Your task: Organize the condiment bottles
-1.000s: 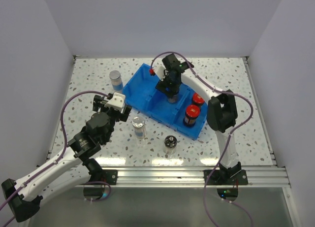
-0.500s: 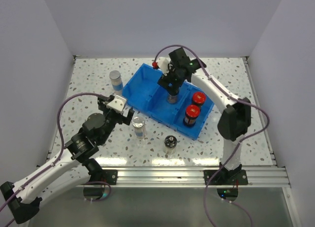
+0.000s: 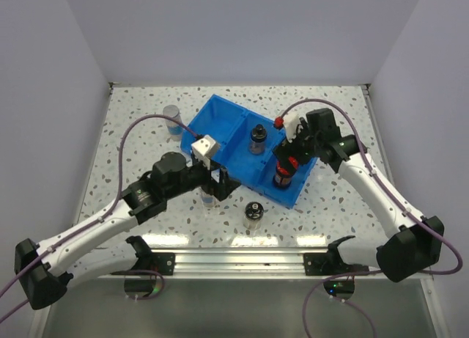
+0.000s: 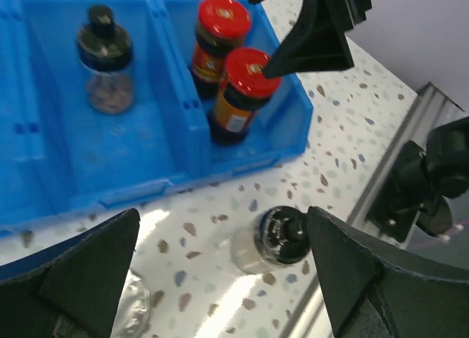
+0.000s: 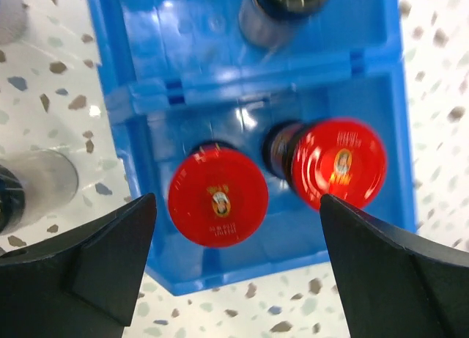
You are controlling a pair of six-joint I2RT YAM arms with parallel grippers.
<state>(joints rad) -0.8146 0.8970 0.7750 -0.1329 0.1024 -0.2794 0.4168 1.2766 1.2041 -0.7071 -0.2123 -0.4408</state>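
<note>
The bin [image 3: 212, 122] sits slantwise at the centre of the table [image 3: 132, 111], its long axis running from 10 to 4 o'clock. Its 4 o'clock compartment holds both red-capped jars upright. The near red jar [image 4: 245, 89] stands by the near wall, and the far red jar [image 4: 222, 30] is just beside it at its 1 o'clock. The middle compartment holds the bin shaker [image 3: 256, 138], upright and close to the far wall.

The right gripper [image 3: 292, 153] hangs over the two red jars. Its fingers [image 5: 95, 272] are spread wide and pinch nothing. In the right wrist view one red cap lies below the gap between the fingers and the other mostly beyond the right finger's tip, touching neither.

The left gripper [image 3: 222, 182] reaches high over the table at the bin's 7 o'clock, just off the near wall. Its fingers [image 4: 80, 279] are also spread wide, with nothing between them.

The near silver jar [image 3: 207, 197] stands on the table at 7 o'clock of that gripper, partly hidden under the arm. The left wrist view catches only its edge at the bottom left.

The table shaker [image 3: 254, 215] stands upright on the table at the bin's 6 o'clock, near the near wall but apart from it. In the left wrist view it shows below the gap between the fingers.

The far silver jar [image 3: 172, 118] stands alone on the table off the bin's 10 o'clock end, near the end wall, with the left arm's cable crossing in front of it.
</note>
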